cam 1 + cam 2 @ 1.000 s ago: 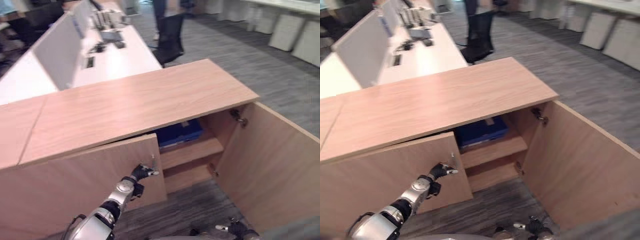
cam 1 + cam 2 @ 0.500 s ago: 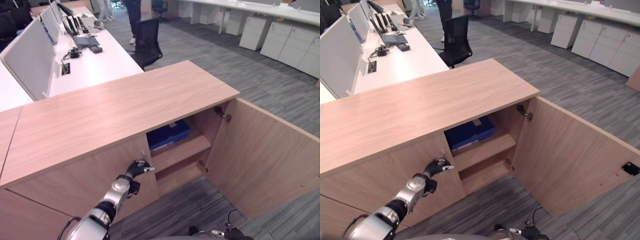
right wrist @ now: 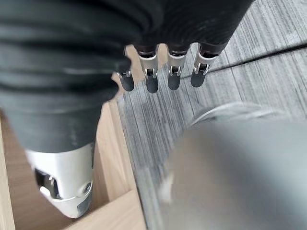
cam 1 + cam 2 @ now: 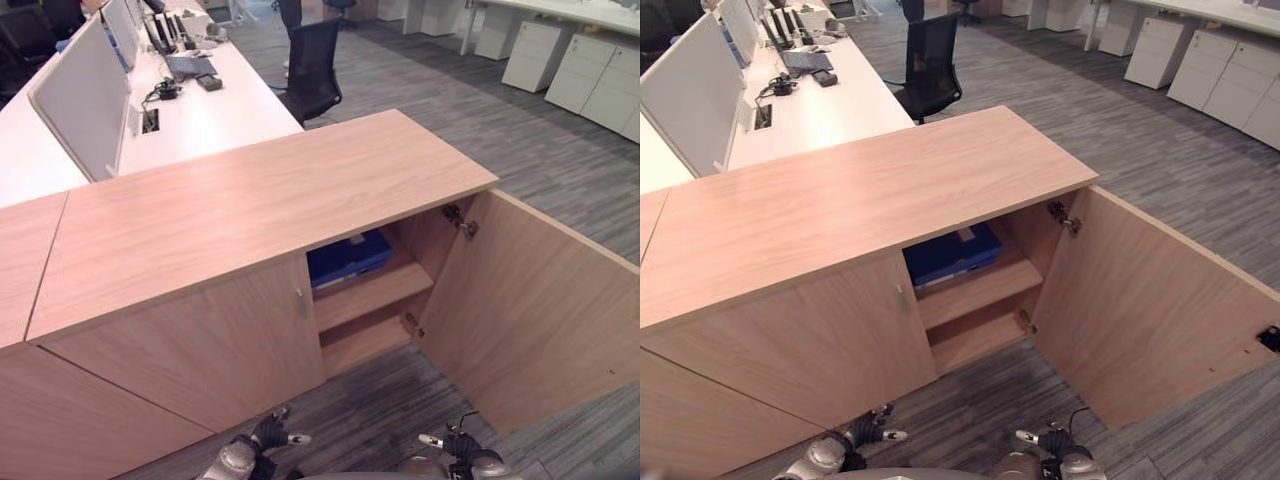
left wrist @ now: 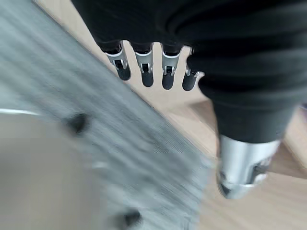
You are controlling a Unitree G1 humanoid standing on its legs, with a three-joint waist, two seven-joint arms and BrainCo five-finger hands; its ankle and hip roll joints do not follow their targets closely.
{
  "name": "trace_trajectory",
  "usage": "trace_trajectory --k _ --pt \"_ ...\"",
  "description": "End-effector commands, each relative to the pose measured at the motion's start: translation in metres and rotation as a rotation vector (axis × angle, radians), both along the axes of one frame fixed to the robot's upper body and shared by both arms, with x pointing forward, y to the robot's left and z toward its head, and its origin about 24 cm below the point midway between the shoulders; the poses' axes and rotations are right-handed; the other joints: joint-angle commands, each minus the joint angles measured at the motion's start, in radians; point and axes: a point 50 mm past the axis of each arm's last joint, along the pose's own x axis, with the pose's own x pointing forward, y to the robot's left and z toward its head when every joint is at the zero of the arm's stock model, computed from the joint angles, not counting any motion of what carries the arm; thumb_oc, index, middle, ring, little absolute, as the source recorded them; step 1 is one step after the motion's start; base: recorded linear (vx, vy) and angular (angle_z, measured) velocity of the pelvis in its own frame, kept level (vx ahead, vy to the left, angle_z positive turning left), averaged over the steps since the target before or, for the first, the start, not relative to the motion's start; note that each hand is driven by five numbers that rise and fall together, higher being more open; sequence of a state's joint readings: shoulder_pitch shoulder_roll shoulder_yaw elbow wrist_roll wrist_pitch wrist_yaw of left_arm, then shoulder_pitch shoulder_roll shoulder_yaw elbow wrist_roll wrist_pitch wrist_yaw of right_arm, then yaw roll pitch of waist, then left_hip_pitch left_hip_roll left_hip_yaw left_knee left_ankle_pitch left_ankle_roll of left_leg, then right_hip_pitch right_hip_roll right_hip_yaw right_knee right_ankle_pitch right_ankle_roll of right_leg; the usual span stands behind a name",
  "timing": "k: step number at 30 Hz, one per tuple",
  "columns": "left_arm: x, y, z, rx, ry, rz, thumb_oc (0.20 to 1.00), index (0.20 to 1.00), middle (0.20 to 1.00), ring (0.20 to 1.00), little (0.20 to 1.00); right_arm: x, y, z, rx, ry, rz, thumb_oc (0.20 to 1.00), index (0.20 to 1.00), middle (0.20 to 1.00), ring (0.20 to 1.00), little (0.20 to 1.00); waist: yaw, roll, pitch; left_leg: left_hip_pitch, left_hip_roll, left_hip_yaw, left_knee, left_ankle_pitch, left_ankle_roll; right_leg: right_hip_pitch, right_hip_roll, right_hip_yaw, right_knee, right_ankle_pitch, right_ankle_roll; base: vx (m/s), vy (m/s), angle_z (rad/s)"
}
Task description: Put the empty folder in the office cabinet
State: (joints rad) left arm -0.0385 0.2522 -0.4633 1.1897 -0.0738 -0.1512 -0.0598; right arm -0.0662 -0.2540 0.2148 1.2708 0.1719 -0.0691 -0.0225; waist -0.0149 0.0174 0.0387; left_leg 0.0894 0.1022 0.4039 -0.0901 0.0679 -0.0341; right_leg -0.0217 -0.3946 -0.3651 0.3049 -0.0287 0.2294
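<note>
- Blue folder [image 4: 348,256] lies flat on the upper shelf [image 4: 372,294] of the office cabinet [image 4: 250,200], back toward the right end.
- Left door [image 4: 200,345] looks shut; right door [image 4: 530,310] stands wide open.
- Left hand [image 4: 272,434] and right hand [image 4: 450,443] hang low over the carpet, fingers loosely straight, holding nothing.
- Your likely step: bring the right hand to the open door's outer edge, push flat, swing slowly.

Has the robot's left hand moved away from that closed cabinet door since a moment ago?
Yes. The left hand has dropped from the handle of the closed left door and now hangs low over the floor.
</note>
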Motion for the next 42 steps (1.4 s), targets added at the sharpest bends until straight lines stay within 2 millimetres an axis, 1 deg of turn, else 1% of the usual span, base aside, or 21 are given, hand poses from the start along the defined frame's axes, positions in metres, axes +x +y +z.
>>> trace_trajectory --k 1,3,4,6,7,10,12,14,16,17,18,19,20,21,22,28,31,33,35,37,42 --pt "0.008 0.008 0.002 0.027 -0.018 0.028 1.000 1.000 1.000 1.000 1.000 -0.007 -0.010 0.000 -0.047 0.037 0.016 1.000 1.000 1.000 1.000 1.000 0.000 0.001 -0.029 -0.054 0.022 -0.032 0.041 -0.014 -0.058 0.104 0.029 -0.034 -0.203 0.070 0.018 -0.07 -0.259 -0.40" --pt "0.008 0.008 0.002 0.027 -0.018 0.029 1.000 1.000 1.000 1.000 1.000 -0.007 -0.010 0.000 -0.046 0.037 0.016 1.000 1.000 1.000 1.000 1.000 0.001 0.001 -0.029 -0.054 0.022 -0.031 0.041 -0.014 -0.059 0.104 0.029 -0.033 -0.203 0.071 0.018 -0.04 -0.167 -0.45" --pt "0.004 0.017 0.002 0.044 -0.009 0.061 1.000 1.000 1.000 1.000 1.000 -0.008 -0.011 0.000 -0.043 0.038 0.006 1.000 1.000 1.000 1.000 1.000 -0.010 0.006 -0.035 -0.059 0.047 -0.021 0.046 0.006 -0.075 0.100 0.054 -0.005 -0.232 0.059 0.013 -0.03 -0.271 -0.52" --pt "-0.001 0.021 0.002 0.047 -0.004 0.108 1.000 1.000 1.000 1.000 1.000 -0.012 -0.016 0.000 -0.047 0.045 -0.011 1.000 1.000 1.000 1.000 1.000 -0.020 0.011 -0.036 -0.047 0.067 -0.022 0.042 0.019 -0.089 0.109 0.080 0.019 -0.257 0.050 0.006 -0.04 -0.365 -0.35" --pt "-0.002 0.022 0.001 0.041 -0.007 0.149 1.000 1.000 1.000 1.000 1.000 -0.012 -0.019 0.001 -0.051 0.039 -0.020 1.000 1.000 1.000 1.000 1.000 -0.032 0.020 -0.037 -0.043 0.094 -0.013 0.042 0.039 -0.106 0.111 0.107 0.039 -0.284 0.042 0.000 -0.05 -0.353 -0.39" --pt "-0.003 0.019 0.000 0.026 -0.004 0.173 1.000 1.000 1.000 1.000 1.000 -0.010 -0.024 0.003 -0.061 0.030 -0.038 1.000 1.000 1.000 1.000 1.000 -0.050 0.037 -0.030 -0.025 0.135 0.006 0.040 0.071 -0.133 0.142 0.159 0.064 -0.344 0.023 -0.013 -0.04 -0.235 -0.32" --pt "-0.003 0.016 0.000 0.020 -0.005 0.177 1.000 1.000 1.000 1.000 1.000 -0.009 -0.026 0.004 -0.064 0.029 -0.044 1.000 1.000 1.000 1.000 1.000 -0.053 0.045 -0.032 -0.032 0.150 0.009 0.043 0.082 -0.141 0.141 0.177 0.073 -0.363 0.022 -0.020 -0.05 -0.199 -0.28" --pt "0.001 0.012 0.000 0.006 -0.018 0.188 1.000 1.000 1.000 1.000 1.000 -0.007 -0.030 0.006 -0.071 0.016 -0.064 1.000 1.000 1.000 1.000 1.000 -0.063 0.060 -0.024 -0.038 0.184 0.017 0.046 0.120 -0.164 0.148 0.203 0.081 -0.383 0.011 -0.029 -0.06 -0.204 -0.39" --pt "0.003 0.006 0.000 -0.018 -0.026 0.212 1.000 1.000 1.000 1.000 1.000 -0.002 -0.033 0.008 -0.076 0.002 -0.077 1.000 1.000 1.000 1.000 1.000 -0.082 0.065 -0.006 -0.033 0.206 0.014 0.085 0.120 -0.176 0.155 0.226 0.113 -0.387 -0.012 -0.044 -0.04 -0.238 -0.19" --pt "0.007 0.003 0.001 -0.028 -0.039 0.219 1.000 1.000 1.000 1.000 1.000 0.003 -0.033 0.009 -0.080 -0.007 -0.071 1.000 1.000 1.000 1.000 1.000 -0.078 0.065 0.004 -0.045 0.202 -0.037 0.121 0.127 -0.177 0.150 0.233 0.131 -0.387 -0.012 -0.052 -0.03 -0.262 -0.82" --pt "0.010 0.000 0.001 -0.035 -0.050 0.223 1.000 1.000 1.000 1.000 1.000 0.005 -0.032 0.010 -0.084 -0.013 -0.054 1.000 1.000 1.000 1.000 1.000 -0.066 0.054 0.013 -0.063 0.155 -0.166 0.164 0.102 -0.163 0.137 0.235 0.160 -0.387 -0.005 -0.060 -0.03 -0.232 -1.16" --pt "0.009 -0.002 0.001 -0.040 -0.053 0.224 1.000 1.000 1.000 1.000 1.000 0.005 -0.032 0.009 -0.083 -0.013 -0.046 1.000 1.000 1.000 1.000 1.000 -0.061 0.043 0.015 -0.067 0.117 -0.220 0.178 0.064 -0.148 0.126 0.234 0.182 -0.388 0.002 -0.062 -0.02 -0.174 -1.64" --pt "0.010 -0.002 0.001 -0.040 -0.053 0.224 1.000 1.000 1.000 1.000 1.000 0.005 -0.032 0.009 -0.083 -0.013 -0.046 1.000 1.000 1.000 1.000 1.000 -0.061 0.043 0.012 -0.071 0.117 -0.220 0.178 0.066 -0.147 0.123 0.234 0.182 -0.389 0.005 -0.062 0.00 -0.177 -1.39" --pt "0.008 -0.004 0.000 -0.042 -0.049 0.222 1.000 1.000 1.000 1.000 1.000 0.005 -0.031 0.009 -0.081 -0.012 -0.036 1.000 1.000 1.000 1.000 1.000 -0.059 0.025 0.006 -0.070 0.067 -0.247 0.191 -0.007 -0.125 0.111 0.235 0.207 -0.392 0.009 -0.068 0.08 -0.169 -1.13" --pt "0.002 -0.001 -0.001 -0.035 -0.037 0.219 1.000 1.000 1.000 1.000 1.000 0.002 -0.030 0.008 -0.076 -0.003 -0.037 1.000 1.000 1.000 1.000 1.000 -0.064 0.017 -0.001 -0.059 0.055 -0.200 0.190 -0.048 -0.110 0.117 0.249 0.219 -0.389 0.006 -0.073 0.09 -0.168 -0.69" --pt "-0.007 0.009 -0.002 -0.001 -0.013 0.216 1.000 1.000 1.000 1.000 1.000 -0.006 -0.032 0.007 -0.061 -0.009 -0.103 1.000 1.000 1.000 1.000 1.000 -0.071 0.012 -0.017 -0.007 0.046 -0.185 0.135 -0.045 -0.108 0.128 0.256 0.212 -0.387 0.013 -0.066 0.07 -0.014 -0.25" --pt "-0.012 0.016 -0.003 0.016 0.001 0.223 1.000 1.000 1.000 1.000 1.000 -0.010 -0.040 0.008 -0.070 -0.007 -0.141 1.000 1.000 1.000 1.000 1.000 -0.075 0.010 -0.030 0.015 0.037 -0.189 0.086 -0.043 -0.104 0.134 0.254 0.209 -0.382 0.015 -0.061 0.06 0.005 0.11" --pt "-0.017 0.027 -0.002 0.042 0.014 0.227 1.000 1.000 1.000 1.000 1.000 -0.003 -0.064 0.019 -0.114 -0.051 -0.210 1.000 1.000 1.000 1.000 1.000 -0.073 0.006 -0.039 0.034 0.029 -0.192 0.048 -0.037 -0.100 0.140 0.251 0.200 -0.375 0.016 -0.055 0.07 0.028 0.23" --pt "-0.019 0.030 -0.002 0.049 0.019 0.223 1.000 1.000 1.000 1.000 1.000 0.000 -0.071 0.024 -0.125 -0.070 -0.229 1.000 1.000 1.000 1.000 1.000 -0.071 0.006 -0.040 0.041 0.028 -0.192 0.038 -0.036 -0.100 0.142 0.250 0.198 -0.374 0.016 -0.053 0.03 0.023 0.19" --pt "-0.023 0.036 -0.001 0.064 0.029 0.216 1.000 1.000 1.000 1.000 1.000 0.010 -0.089 0.035 -0.164 -0.108 -0.256 1.000 1.000 1.000 1.000 1.000 -0.065 0.004 -0.043 0.049 0.028 -0.193 0.026 -0.034 -0.099 0.147 0.248 0.191 -0.372 0.015 -0.050 0.01 0.006 0.03" --pt "-0.023 0.045 0.002 0.082 0.026 0.197 1.000 1.000 1.000 1.000 1.000 0.050 -0.135 0.079 -0.273 -0.251 -0.304 1.000 1.000 1.000 1.000 1.000 -0.045 -0.009 -0.047 0.052 0.025 -0.203 0.020 -0.036 -0.098 0.154 0.246 0.181 -0.366 0.012 -0.044 0.00 0.006 0.01"
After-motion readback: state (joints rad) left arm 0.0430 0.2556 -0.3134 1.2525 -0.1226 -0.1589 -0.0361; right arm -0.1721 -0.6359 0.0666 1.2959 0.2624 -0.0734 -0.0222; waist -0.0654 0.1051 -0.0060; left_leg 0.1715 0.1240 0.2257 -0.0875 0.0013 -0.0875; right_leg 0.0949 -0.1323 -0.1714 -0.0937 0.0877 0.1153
